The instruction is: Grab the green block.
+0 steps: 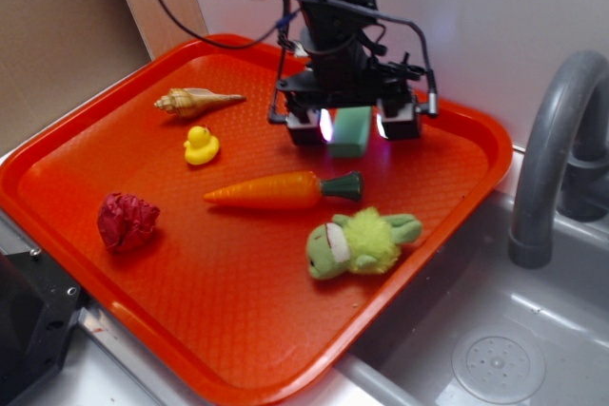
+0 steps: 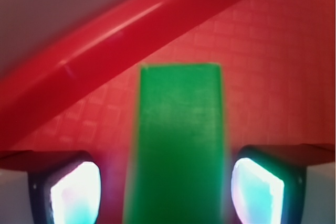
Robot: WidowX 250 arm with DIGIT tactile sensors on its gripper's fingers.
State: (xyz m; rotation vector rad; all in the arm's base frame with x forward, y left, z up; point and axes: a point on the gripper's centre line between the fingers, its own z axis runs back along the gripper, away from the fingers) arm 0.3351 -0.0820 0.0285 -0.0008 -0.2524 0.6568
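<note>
The green block (image 1: pixel 350 132) lies on the red tray (image 1: pixel 238 311) near its far edge. My gripper (image 1: pixel 353 126) hangs straight over it, open, one finger on each side of the block. In the wrist view the green block (image 2: pixel 178 145) runs up the middle between the two glowing pads (image 2: pixel 73 192), and a narrow strip of tray shows on either side, so neither pad touches it. The gripper (image 2: pixel 167 195) straddles the block's near end.
On the tray also lie a shell (image 1: pixel 195 101), a yellow duck (image 1: pixel 200 145), an orange carrot (image 1: pixel 281 190), a lime-green plush toy (image 1: pixel 360 243) and a dark red crumpled lump (image 1: pixel 127 221). A grey sink (image 1: pixel 495 349) with a faucet (image 1: pixel 552 159) sits at right. The tray rim (image 2: pixel 105 56) rises just beyond the block.
</note>
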